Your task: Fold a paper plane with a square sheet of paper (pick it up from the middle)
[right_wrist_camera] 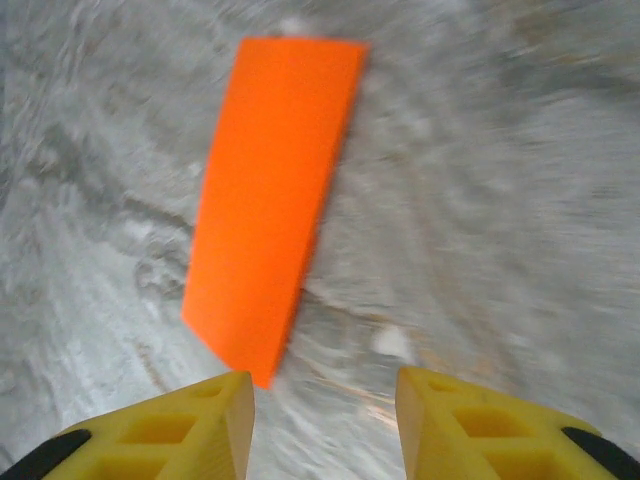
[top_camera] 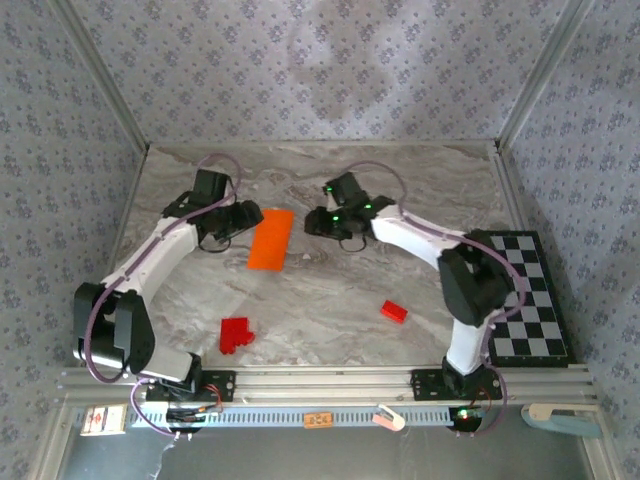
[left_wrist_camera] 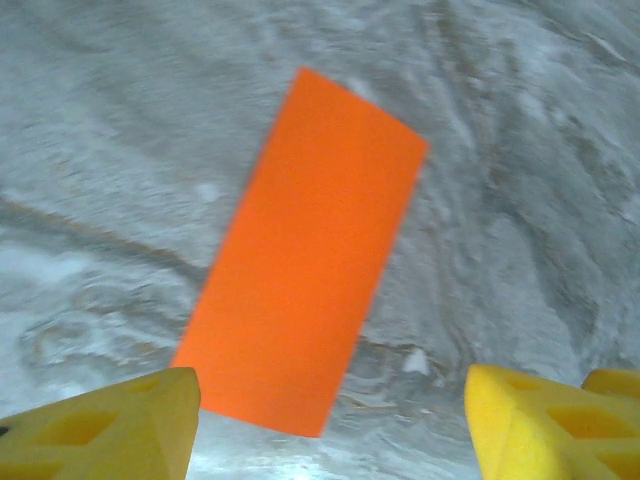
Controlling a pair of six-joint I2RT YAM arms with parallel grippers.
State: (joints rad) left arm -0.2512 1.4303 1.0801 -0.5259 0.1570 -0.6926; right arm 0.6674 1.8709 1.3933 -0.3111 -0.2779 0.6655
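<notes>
The square sheet of paper point(top_camera: 271, 239) lies flat on the marble table as a narrow bright orange rectangle, tilted a little. My left gripper point(top_camera: 250, 215) hovers just left of it, and my right gripper point(top_camera: 312, 222) just right of it. In the left wrist view the paper point(left_wrist_camera: 305, 250) stretches away ahead of my left gripper point(left_wrist_camera: 332, 420), whose yellow fingers stand wide apart and hold nothing. In the right wrist view the paper point(right_wrist_camera: 270, 200) ends by the left fingertip of my right gripper point(right_wrist_camera: 325, 410), which is open with bare table between its fingers.
Red plastic blocks point(top_camera: 235, 334) sit near the front left, and a single red block point(top_camera: 394, 312) lies front right. A black-and-white chequered board point(top_camera: 530, 295) lies along the right edge. Patterned walls close in the table on three sides.
</notes>
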